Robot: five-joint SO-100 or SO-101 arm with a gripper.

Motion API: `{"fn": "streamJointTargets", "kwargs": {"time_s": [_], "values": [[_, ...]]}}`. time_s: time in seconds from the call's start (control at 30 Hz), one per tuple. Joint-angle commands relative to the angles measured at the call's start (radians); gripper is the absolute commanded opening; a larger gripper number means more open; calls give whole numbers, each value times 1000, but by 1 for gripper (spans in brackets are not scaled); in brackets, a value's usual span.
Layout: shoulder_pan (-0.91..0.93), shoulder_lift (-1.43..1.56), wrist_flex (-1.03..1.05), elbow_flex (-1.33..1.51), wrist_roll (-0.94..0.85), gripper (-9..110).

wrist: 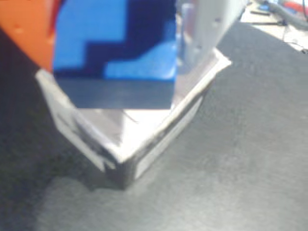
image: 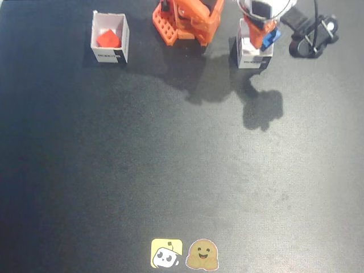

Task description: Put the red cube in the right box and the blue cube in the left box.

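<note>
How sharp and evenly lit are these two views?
Fixed view: fairly sharp, with hard shadows of the arm across the mat. Wrist view: soft and blurred, with the blue cube filling the top and the box edges smeared.

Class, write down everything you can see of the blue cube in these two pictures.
The blue cube is small, solid, bright blue and matt. It is held between the jaws of the gripper, directly above the open white box at the right of the fixed view. In the wrist view it fills the top of the frame, blurred, with a dark stepped shadow across its face. Whether it touches the box's rim cannot be told.
</note>
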Motion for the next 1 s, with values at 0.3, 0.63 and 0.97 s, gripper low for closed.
{"fn": "streamJointTargets", "kwargs": {"time_s": [0.3, 0.63, 0.97], "values": [[-23, 54, -25, 17, 23, 15], [34, 55, -12, 21, 14, 0], [333, 44, -37, -28, -146, 0]]}}
